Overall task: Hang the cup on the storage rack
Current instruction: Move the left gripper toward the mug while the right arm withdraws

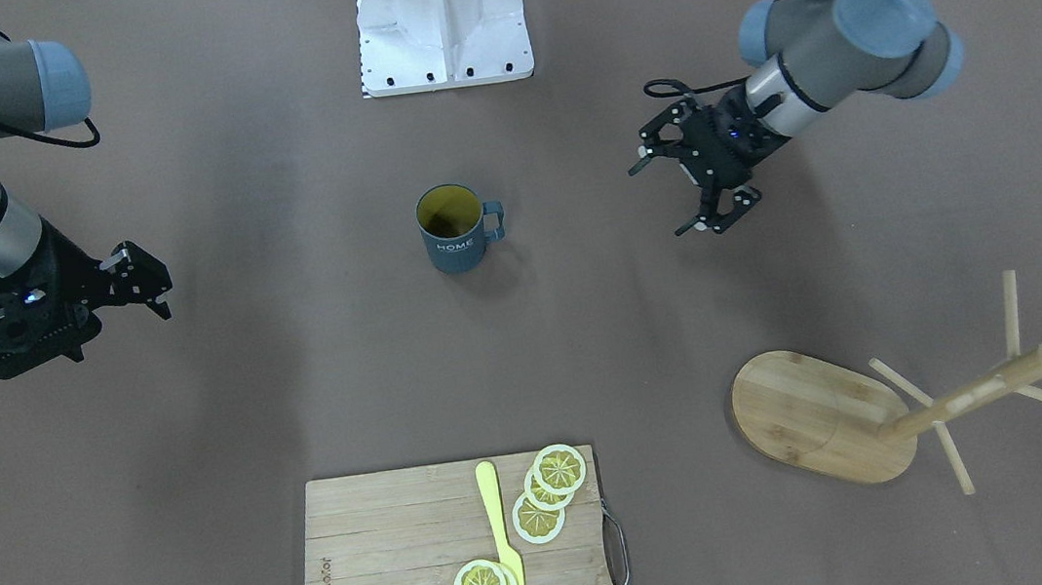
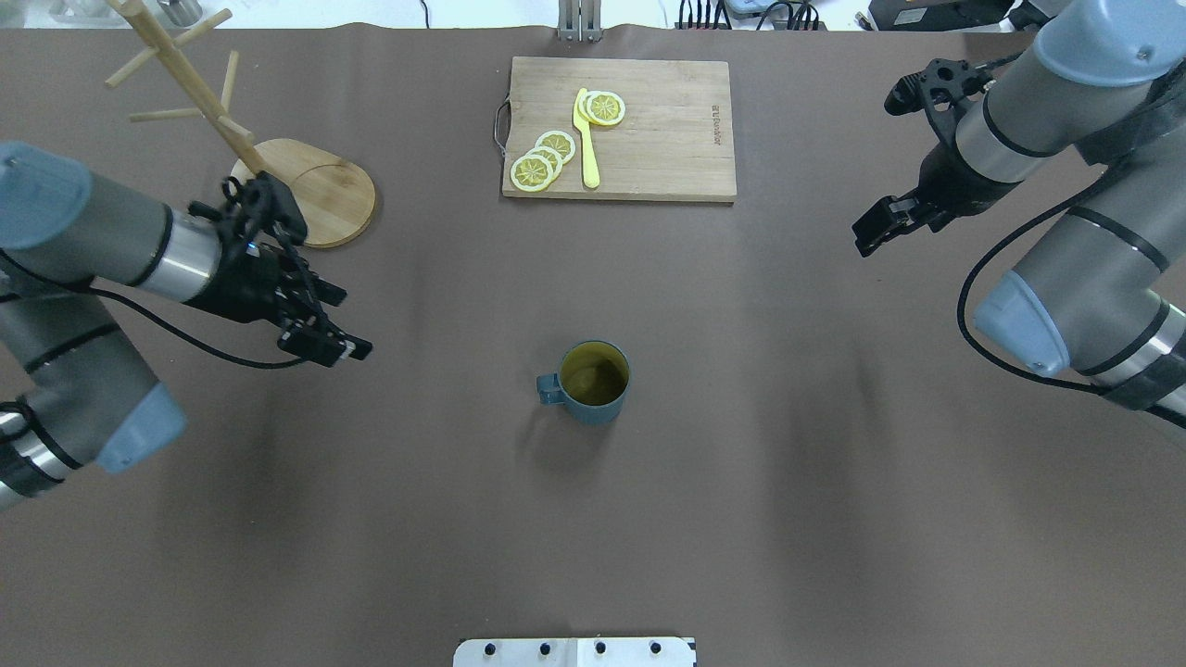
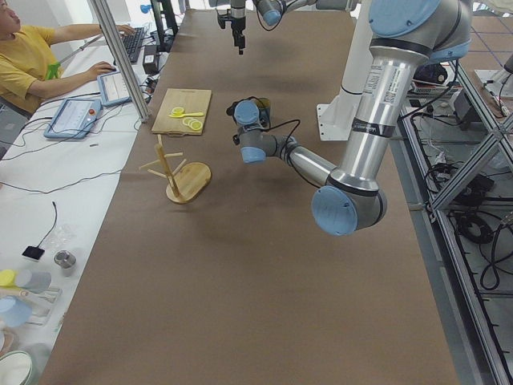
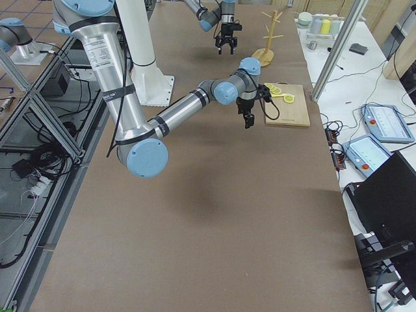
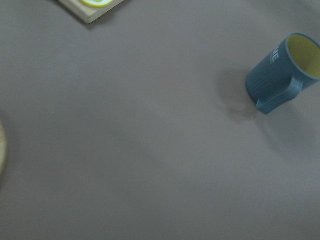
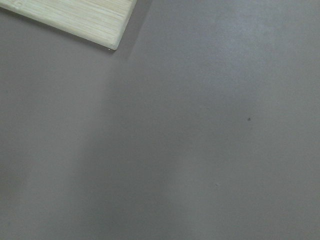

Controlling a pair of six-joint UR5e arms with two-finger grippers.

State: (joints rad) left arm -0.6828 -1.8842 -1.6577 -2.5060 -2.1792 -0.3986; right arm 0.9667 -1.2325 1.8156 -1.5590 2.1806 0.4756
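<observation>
Two claws hover over the worktop (image 2: 741,463), flanking the cup (image 2: 593,384): left claw (image 2: 345,324) spread, tilted toward it; right claw (image 2: 869,237) angled downward, opening impossible to tell.

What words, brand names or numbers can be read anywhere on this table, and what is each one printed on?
"HOME": white letters on the side of the slate blue-grey ribbed mug, clearest in the front-facing view.
A dark engraved mark runs along one edge of the rectangular slatted wooden cutting board: too small to read.
Nothing else readable shows in any view.
</observation>
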